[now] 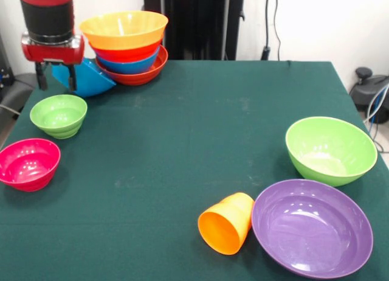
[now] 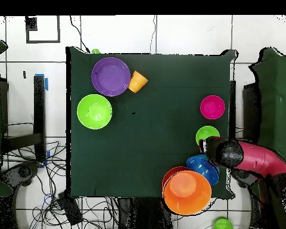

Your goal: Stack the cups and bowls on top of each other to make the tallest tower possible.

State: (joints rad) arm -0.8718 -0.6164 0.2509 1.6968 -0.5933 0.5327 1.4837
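Observation:
The tower [image 1: 124, 47] stands at the far left: a wide orange bowl on red-orange, blue and red-orange ones, also in the overhead view [image 2: 187, 192]. A second blue bowl [image 1: 91, 80] leans tilted against its left side. My gripper [image 1: 56, 79] hangs over the small green bowl's rim, its fingers spread apart and open. The orange cup [image 1: 227, 223] lies on its side at the near middle, touching the purple bowl [image 1: 312, 226]. A large green bowl [image 1: 330, 150] sits behind the purple one. A small green bowl [image 1: 58, 115] and a magenta bowl [image 1: 28, 163] sit upright at the left.
The dark green table [image 1: 194, 129] ends close behind the tower. Cables and dark equipment stand beyond its far edge. In the overhead view the arm [image 2: 252, 158] reaches in from the right side over the table's edge.

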